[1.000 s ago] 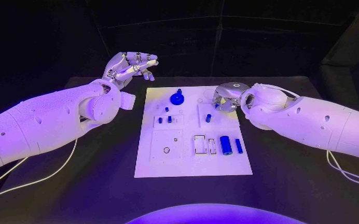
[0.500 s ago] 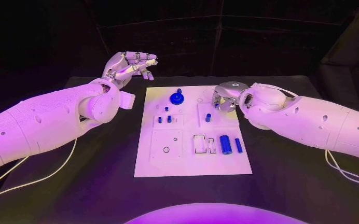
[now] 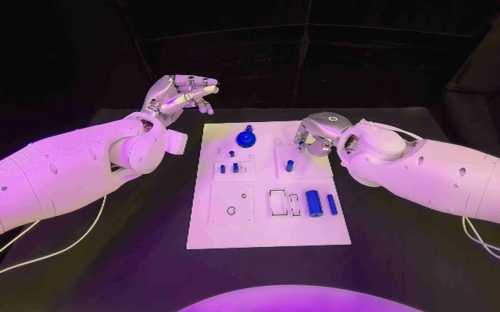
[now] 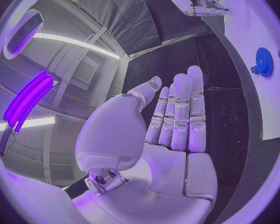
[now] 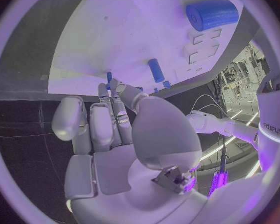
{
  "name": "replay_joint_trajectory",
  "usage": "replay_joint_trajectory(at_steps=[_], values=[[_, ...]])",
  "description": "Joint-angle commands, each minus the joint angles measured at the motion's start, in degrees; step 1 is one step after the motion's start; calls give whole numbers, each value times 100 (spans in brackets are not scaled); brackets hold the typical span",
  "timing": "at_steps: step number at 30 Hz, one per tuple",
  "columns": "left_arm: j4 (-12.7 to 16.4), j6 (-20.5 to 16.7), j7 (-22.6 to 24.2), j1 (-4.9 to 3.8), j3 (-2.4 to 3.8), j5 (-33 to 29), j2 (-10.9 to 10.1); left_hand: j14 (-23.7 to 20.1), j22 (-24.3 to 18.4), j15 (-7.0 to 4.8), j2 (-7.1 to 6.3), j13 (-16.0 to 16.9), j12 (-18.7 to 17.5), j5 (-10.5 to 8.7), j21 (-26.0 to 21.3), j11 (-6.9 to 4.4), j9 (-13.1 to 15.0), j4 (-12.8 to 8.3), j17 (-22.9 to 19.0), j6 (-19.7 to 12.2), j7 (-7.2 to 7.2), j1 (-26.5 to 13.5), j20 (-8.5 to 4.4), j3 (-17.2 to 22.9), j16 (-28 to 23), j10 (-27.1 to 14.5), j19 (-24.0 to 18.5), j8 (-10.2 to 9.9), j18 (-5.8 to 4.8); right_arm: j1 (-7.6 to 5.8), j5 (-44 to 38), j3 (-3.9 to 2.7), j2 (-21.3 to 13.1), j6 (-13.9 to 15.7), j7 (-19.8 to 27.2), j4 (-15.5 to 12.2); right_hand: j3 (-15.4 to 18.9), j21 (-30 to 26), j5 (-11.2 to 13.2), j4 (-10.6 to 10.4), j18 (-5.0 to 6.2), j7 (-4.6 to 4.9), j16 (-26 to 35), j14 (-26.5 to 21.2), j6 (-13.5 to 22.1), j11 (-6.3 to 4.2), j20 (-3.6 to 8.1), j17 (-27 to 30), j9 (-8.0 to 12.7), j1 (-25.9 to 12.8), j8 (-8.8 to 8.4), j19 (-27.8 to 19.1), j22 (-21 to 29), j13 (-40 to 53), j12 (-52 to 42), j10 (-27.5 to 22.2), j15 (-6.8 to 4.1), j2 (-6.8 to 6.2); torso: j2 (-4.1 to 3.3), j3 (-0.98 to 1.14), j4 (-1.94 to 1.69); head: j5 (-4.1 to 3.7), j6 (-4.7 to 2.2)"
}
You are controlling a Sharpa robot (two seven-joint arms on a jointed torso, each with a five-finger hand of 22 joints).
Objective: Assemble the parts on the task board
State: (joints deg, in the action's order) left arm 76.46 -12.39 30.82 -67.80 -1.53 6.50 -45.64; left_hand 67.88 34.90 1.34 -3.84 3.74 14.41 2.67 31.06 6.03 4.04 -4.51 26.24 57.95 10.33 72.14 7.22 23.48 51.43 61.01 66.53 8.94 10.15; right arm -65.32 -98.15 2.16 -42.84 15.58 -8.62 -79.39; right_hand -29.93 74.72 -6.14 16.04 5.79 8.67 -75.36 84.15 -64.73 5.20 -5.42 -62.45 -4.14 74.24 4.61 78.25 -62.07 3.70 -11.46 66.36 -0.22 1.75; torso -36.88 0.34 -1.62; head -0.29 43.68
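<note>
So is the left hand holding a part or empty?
Empty: the left hand has its palm bare and fingers straight in the wrist view, raised off the task board.

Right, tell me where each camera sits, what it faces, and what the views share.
Head view: on the head, looking down at the task board; both arms show, left hand raised, right hand over the board.
Left wrist view: behind the left hand, facing its palm.
Right wrist view: behind the right hand, facing the board.
Shared: the blue gear; the big blue cylinder.

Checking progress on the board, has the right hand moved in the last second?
Barely: the right hand stays over the task board's far right corner, edging slightly away from the blue gear.
</note>
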Motion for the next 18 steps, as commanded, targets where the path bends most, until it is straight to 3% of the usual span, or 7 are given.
replay_joint_trajectory(at_steps=[1, 12, 18], values=[[1, 41, 4, -4, 7, -40, 5, 5, -12, 14, -2, 3, -26, 10, -34, 44, -8, -8, -12, -17, 27, 32, -9, -46, -30, 13, 50, -23, 32, -14, 72, -5, -85, 509, 91, -119, -49, 35, -27, -1, -37, -10, -27, 155, -32, -82, -2, -1, 2, 21, -13, 35, -11, 11, 31, 124, -36, -47, -5, 0, -5, -4, -23], [-10, 49, -19, -1, 5, -110, 2, 5, -17, 15, -2, 4, -27, 10, -38, 46, -7, -5, -15, -19, 28, 28, -8, -52, -31, 11, 52, -24, 31, -19, 517, -23, -466, 887, 236, -892, -142, 52, -86, 8, -39, -4, -44, 154, -36, -76, 2, -6, 6, 32, -27, 34, -27, 13, 52, 136, -35, -120, -1, -2, -6, 14, -31], [-21, 48, -15, 0, 5, -115, 22, 5, -17, 15, -2, 4, -27, 10, -38, 46, -7, -5, -15, -19, 28, 28, -8, -52, -31, 11, 52, -24, 31, -18, 878, -29, -406, 940, 410, -1343, -191, 56, -125, 6, -38, 4, -49, 153, -32, -70, 2, -3, 9, 39, -37, 29, -26, 12, 68, 134, -31, -146, -7, -6, -14, 74, -19]])
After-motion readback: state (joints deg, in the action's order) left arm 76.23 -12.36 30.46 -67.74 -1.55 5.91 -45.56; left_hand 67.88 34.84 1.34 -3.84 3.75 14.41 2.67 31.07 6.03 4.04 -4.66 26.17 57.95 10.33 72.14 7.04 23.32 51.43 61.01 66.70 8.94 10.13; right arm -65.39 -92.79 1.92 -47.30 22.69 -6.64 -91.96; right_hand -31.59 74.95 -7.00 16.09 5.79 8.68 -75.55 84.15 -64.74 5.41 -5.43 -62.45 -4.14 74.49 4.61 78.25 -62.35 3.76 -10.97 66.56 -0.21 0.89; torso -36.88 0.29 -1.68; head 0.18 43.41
